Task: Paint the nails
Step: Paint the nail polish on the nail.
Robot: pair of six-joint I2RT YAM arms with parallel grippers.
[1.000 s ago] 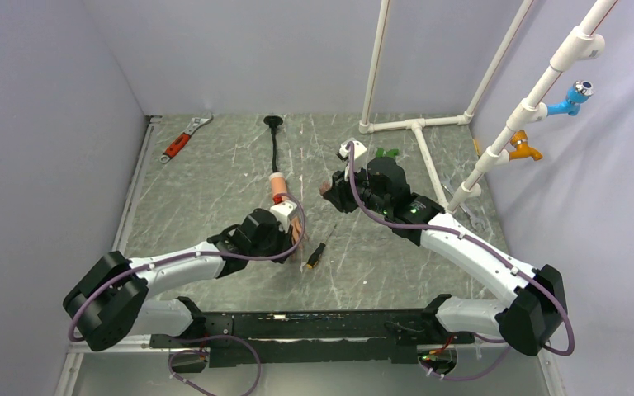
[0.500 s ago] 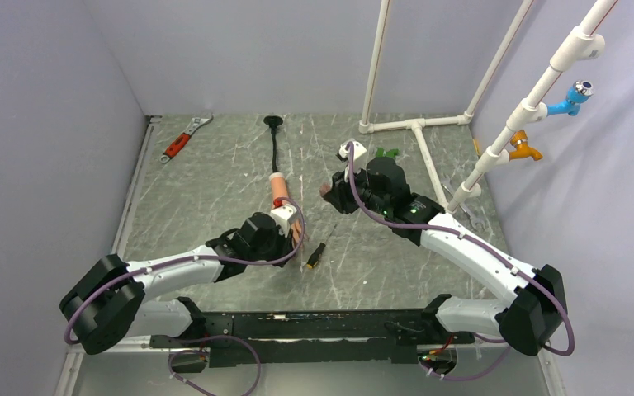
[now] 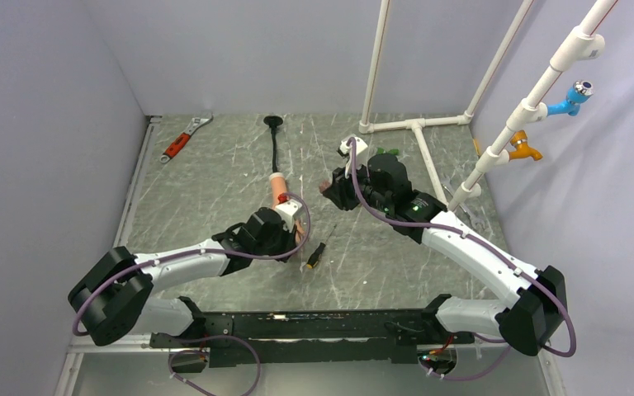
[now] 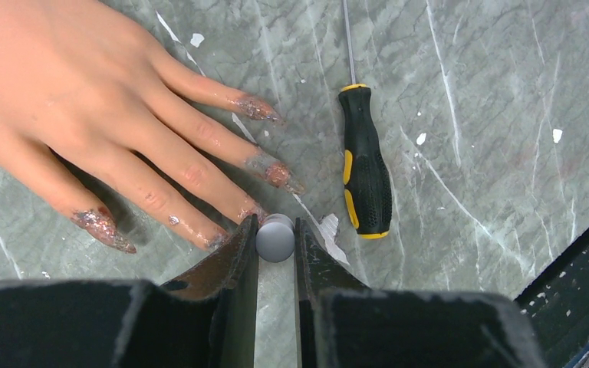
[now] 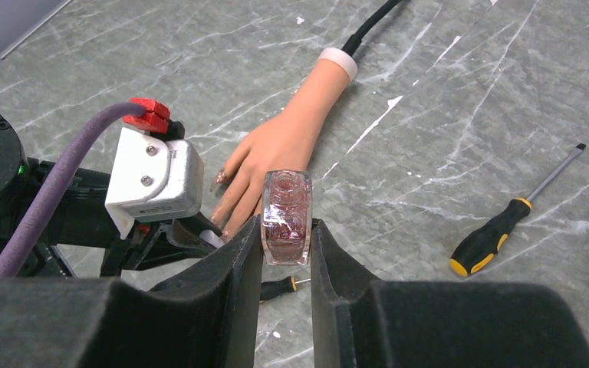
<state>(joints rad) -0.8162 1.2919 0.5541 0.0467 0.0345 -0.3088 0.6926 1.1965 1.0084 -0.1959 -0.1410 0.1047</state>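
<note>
The peach mannequin hand (image 4: 69, 92) lies flat, fingers spread, its black stalk (image 3: 275, 148) running away from me. Its nails (image 4: 276, 173) are smeared with glittery reddish polish. In the left wrist view my left gripper (image 4: 276, 224) is shut on a round grey brush cap (image 4: 275, 239), seen end-on right beside a fingertip (image 4: 247, 211); the brush itself is hidden. To the hand's right, my right gripper (image 5: 286, 230) is shut on a clear polish bottle (image 5: 286, 211) of reddish glitter polish, held above the table.
A black-and-yellow screwdriver (image 4: 364, 172) lies just right of the fingers. The right wrist view shows another screwdriver (image 5: 491, 234). A red-handled wrench (image 3: 183, 139) lies at the back left. A white pipe frame (image 3: 417, 125) with blue (image 3: 574, 97) and orange (image 3: 522, 148) taps stands at the right.
The left arm has shifted slightly over the fingers. Both grips are unchanged and the right arm has barely moved.
</note>
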